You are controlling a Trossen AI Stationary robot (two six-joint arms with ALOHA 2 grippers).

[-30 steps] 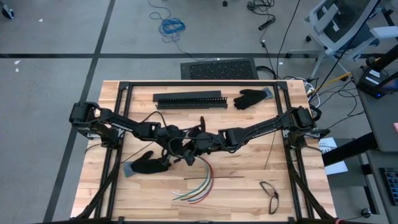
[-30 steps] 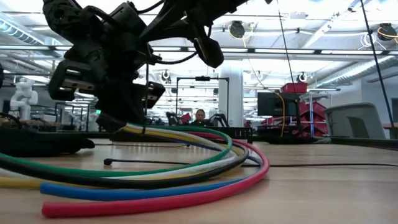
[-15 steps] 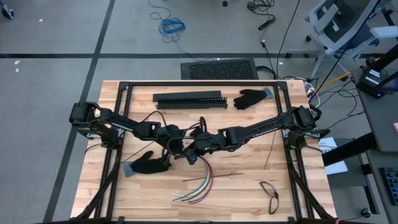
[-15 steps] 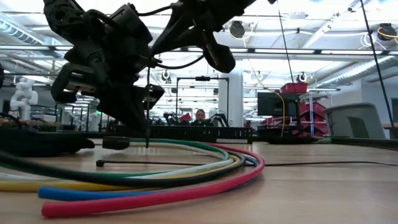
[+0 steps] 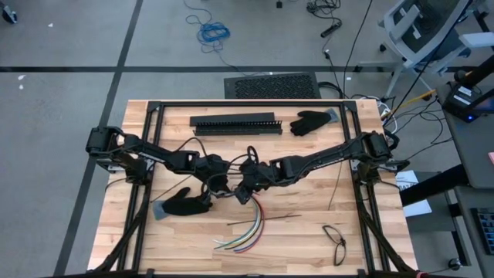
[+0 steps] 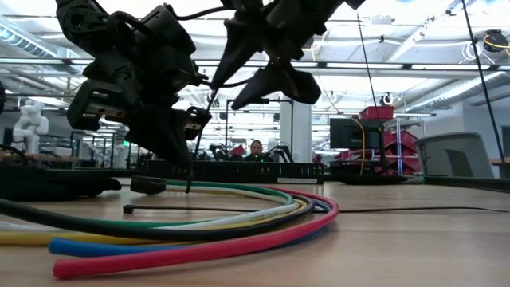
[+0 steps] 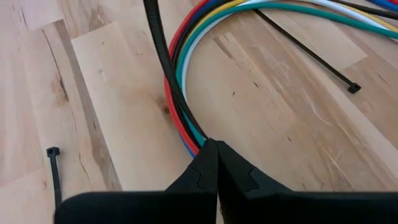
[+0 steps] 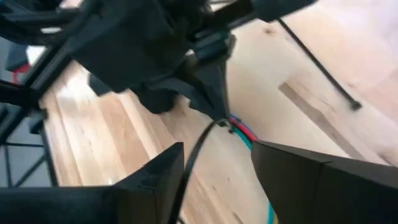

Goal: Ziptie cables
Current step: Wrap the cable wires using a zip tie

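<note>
The cables [image 5: 251, 228], a bundle of coloured wires plus a black one, lie in an arc on the wooden table [image 5: 309, 232]. My left gripper [image 5: 220, 185] is shut at the bundle's far end, where the cables [image 7: 186, 68] run under its fingertips. A thin black zip tie strip [image 6: 201, 139] rises from that spot, slanting up. It passes between the fingers of my right gripper [image 8: 217, 149], which is open just above and beside the left gripper [image 6: 179, 155]. My left gripper is shut with its tips on the bundle; its own fingers [image 7: 205, 168] hide the contact. In the right wrist view the zip tie strip [image 8: 211, 127] comes out at those fingertips. The fingers slant down from the table's left. My right gripper has the strip between its open fingers; whether it touches, I cannot tell.
A loose zip tie [image 5: 266, 220] lies just right of the bundle, and another [image 7: 55, 171] lies near the left gripper. A black slotted bar [image 5: 235, 123] and a glove [image 5: 309, 122] are at the far side. A second glove [image 5: 181, 205] and glasses [image 5: 336, 241] lie nearer.
My right gripper has tipped downward toward the bundle and opened. The upright zip tie strip now leans toward its fingers. The cable arc has settled a little lower on the table.
</note>
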